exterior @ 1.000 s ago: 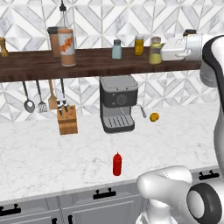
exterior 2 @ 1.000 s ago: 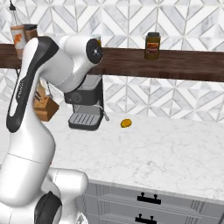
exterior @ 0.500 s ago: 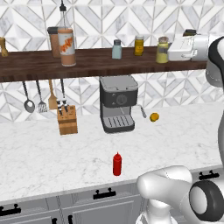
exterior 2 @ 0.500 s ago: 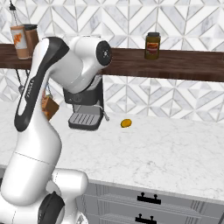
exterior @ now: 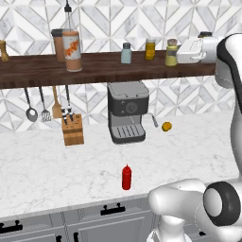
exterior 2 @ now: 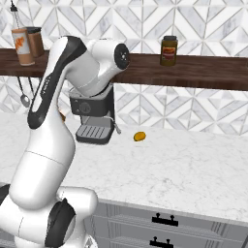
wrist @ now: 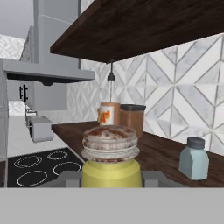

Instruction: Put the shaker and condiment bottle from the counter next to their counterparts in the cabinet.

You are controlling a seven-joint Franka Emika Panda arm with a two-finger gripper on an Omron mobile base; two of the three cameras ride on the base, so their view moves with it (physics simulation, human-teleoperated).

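Note:
My gripper (exterior: 178, 55) reaches in from the right at the level of the cabinet (exterior: 94, 71) and is shut on the shaker (exterior: 171, 53), a pale yellow-olive one with a grey cap. In the hand view the shaker (wrist: 110, 162) sits upright between my fingertips (wrist: 70, 177). I cannot tell if it rests on the plank. Left of it stand a deeper yellow jar (exterior: 150, 48) and the blue-grey counterpart shaker (exterior: 126, 53) (wrist: 194, 158). The orange-labelled counterpart bottle (exterior: 72, 43) (wrist: 107, 114) is further left. The red condiment bottle (exterior: 126, 177) stands upright on the counter (exterior: 56, 165) near its front edge.
A coffee machine (exterior: 126, 111) stands under the shelf, with a small orange fruit (exterior: 166, 126) to its right. A knife block (exterior: 73, 129) and hanging utensils (exterior: 43, 101) are at the left. A brown jar (exterior 2: 169, 50) is on the shelf's right stretch. My arm (exterior 2: 72, 82) blocks the right base view's left side.
The hand has shifted a little along the shelf with the shaker still in its grip, and the arm's upper joint has swung right. The red bottle has not moved.

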